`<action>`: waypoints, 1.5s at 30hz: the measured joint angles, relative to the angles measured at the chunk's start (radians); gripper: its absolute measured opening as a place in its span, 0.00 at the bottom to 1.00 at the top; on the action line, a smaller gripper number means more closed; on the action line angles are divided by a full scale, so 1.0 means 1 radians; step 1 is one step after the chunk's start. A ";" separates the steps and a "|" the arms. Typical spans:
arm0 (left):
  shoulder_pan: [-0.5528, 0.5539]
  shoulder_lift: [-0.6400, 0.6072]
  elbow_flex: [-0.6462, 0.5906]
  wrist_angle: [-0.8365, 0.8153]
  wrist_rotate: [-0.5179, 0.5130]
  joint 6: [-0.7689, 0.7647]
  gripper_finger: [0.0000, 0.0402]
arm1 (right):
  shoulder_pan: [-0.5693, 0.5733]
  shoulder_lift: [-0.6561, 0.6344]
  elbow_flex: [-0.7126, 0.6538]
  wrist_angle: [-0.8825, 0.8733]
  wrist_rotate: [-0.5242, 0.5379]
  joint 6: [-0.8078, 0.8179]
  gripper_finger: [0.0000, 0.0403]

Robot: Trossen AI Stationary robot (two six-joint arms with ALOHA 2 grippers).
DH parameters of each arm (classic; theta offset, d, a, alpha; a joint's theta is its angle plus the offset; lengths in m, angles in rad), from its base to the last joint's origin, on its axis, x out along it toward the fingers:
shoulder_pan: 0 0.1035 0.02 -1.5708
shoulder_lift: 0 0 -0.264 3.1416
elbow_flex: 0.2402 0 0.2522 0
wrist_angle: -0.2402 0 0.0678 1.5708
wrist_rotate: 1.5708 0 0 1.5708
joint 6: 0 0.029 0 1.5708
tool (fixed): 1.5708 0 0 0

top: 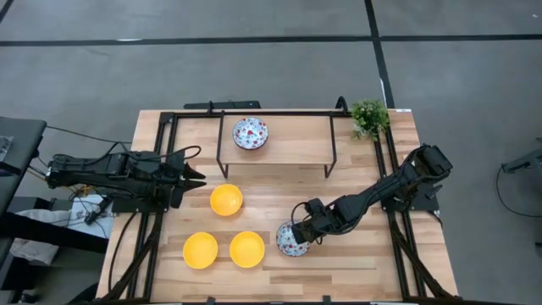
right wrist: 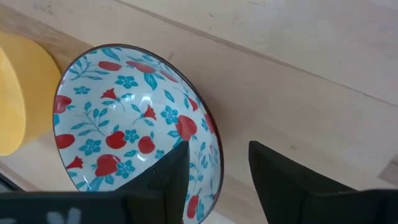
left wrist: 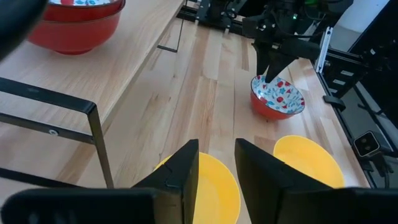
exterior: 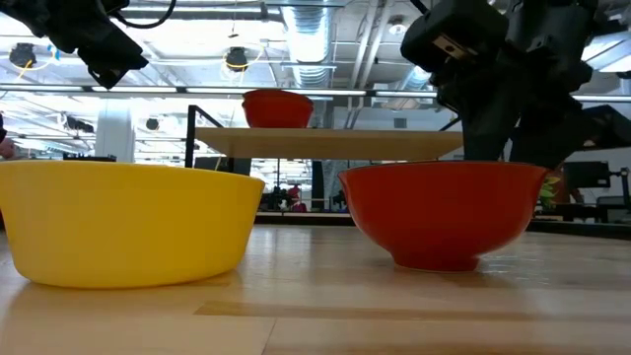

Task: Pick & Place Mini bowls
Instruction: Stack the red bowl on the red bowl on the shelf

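A white floral mini bowl [top: 290,241] with a red outside [exterior: 444,212] stands on its foot on the table near the front. My right gripper [right wrist: 217,165] points steeply down over its right rim, open, one finger inside the bowl and one outside. Two more floral bowls [top: 250,133], one nested in the other, stand on the raised shelf [top: 288,157] at the back. Three yellow bowls [top: 226,200] [top: 200,250] [top: 246,249] stand on the table left of centre. My left gripper [top: 196,178] hovers at the left, slightly open, holding nothing. My right gripper straddles the floral bowl's rim [right wrist: 214,155] on the side toward the table's right, coming from above. One finger [right wrist: 171,168] is inside the hollow, the other [right wrist: 273,168] outside. I cannot tell whether either finger touches the rim. The bowl stands upright on the table.
A small green potted plant [top: 369,117] stands at the back right corner. The shelf's black metal legs [left wrist: 99,143] and the frame rails [top: 161,169] run along the table's sides and back. Bare wood [top: 364,254] lies right of the floral bowl.
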 joint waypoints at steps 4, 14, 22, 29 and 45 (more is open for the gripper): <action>0.000 0.000 0.000 0.000 0.000 0.000 0.26 | -0.002 0.017 -0.002 0.016 0.000 -0.010 0.33; 0.000 0.004 0.000 0.005 0.000 0.000 0.26 | -0.007 0.076 0.000 0.096 -0.001 -0.026 0.15; 0.000 0.004 0.000 0.008 0.000 0.000 0.26 | -0.007 0.070 -0.001 0.083 0.000 -0.050 0.03; 0.000 0.004 0.000 0.008 0.001 -0.020 0.26 | -0.007 0.069 0.009 0.080 0.001 -0.073 0.02; 0.000 0.007 0.000 0.046 0.106 -0.217 0.26 | -0.076 0.067 0.305 -0.159 0.253 -0.426 0.00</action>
